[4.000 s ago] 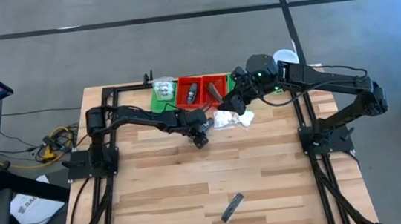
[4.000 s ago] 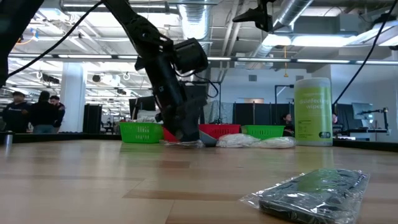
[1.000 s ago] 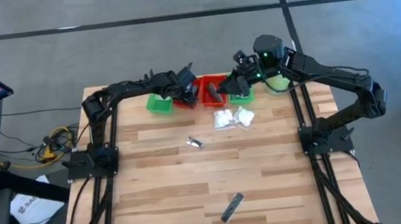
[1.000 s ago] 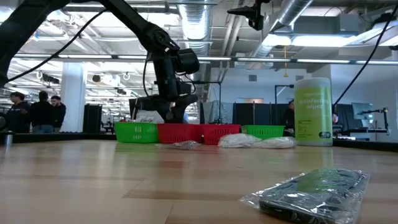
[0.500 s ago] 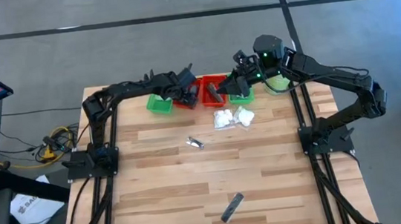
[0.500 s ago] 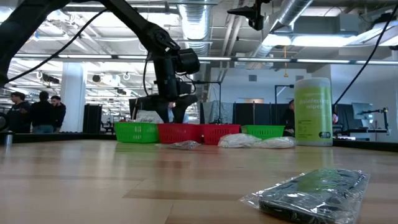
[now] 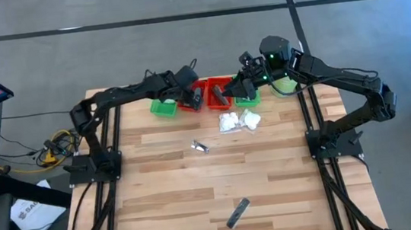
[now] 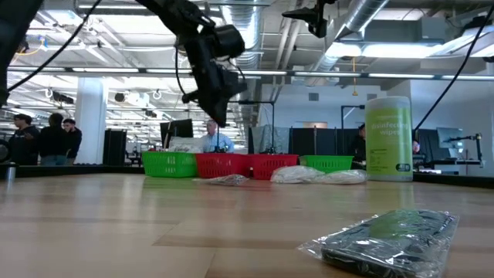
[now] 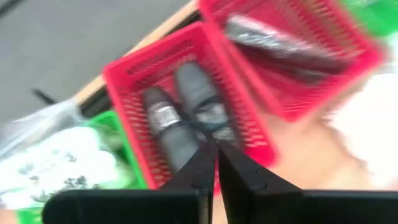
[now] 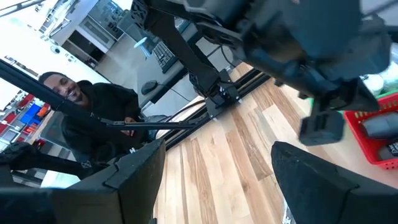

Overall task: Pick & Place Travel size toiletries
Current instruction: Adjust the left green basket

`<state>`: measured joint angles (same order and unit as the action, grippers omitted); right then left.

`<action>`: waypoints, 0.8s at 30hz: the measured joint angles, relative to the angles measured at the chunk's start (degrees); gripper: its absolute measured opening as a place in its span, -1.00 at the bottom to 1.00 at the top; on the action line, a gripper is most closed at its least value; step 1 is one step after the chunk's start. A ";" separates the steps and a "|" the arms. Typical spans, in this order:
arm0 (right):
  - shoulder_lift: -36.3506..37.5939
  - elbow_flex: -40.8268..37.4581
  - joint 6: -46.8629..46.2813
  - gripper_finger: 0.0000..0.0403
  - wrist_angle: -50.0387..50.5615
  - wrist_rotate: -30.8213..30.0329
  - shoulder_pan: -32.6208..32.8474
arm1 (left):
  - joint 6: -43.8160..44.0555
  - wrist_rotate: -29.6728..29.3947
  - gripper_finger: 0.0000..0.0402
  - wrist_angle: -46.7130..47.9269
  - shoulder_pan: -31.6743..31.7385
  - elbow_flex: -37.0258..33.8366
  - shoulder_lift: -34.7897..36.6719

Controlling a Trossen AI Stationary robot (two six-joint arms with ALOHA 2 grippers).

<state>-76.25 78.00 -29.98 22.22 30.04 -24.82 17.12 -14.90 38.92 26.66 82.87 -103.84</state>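
My left gripper (image 9: 216, 149) hangs pinched together, empty, above the red tray (image 7: 192, 95) at the table's far edge. The right gripper (image 7: 242, 86) waits wide nearby. White packets (image 7: 238, 121) (soft, light, likely slippery) lie near that edge; I'd pinch one mid-body.

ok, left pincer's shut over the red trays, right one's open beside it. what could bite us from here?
1. The left pincer and right pincer hover close together over the red trays; a reach by either could clip the other.
2. The silvery tube lies alone mid-table, small and easily nudged away.
3. The white packets lie bunched together, so one grasp might drag both.
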 joint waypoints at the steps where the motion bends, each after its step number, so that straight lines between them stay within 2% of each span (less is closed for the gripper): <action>1: 0.00 0.00 0.02 0.41 -0.02 0.00 -0.02 | 0.90 1.46 -0.95 0.04 -0.17 0.00 0.72; 11: 0.00 0.00 0.61 0.41 0.47 0.13 0.48 | 4.29 8.56 -1.00 7.20 -5.57 -0.47 2.99; 17: 0.00 0.00 1.65 0.41 0.70 0.14 0.44 | 4.52 12.32 -1.00 2.40 -8.25 -6.54 3.03; 24: 0.00 0.00 2.20 0.41 0.66 0.13 0.31 | 7.57 14.41 -1.00 -4.53 -6.24 -13.33 2.96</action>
<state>-76.25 78.00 -27.78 22.87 30.17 -24.51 24.69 -0.49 34.39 20.41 69.54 -100.88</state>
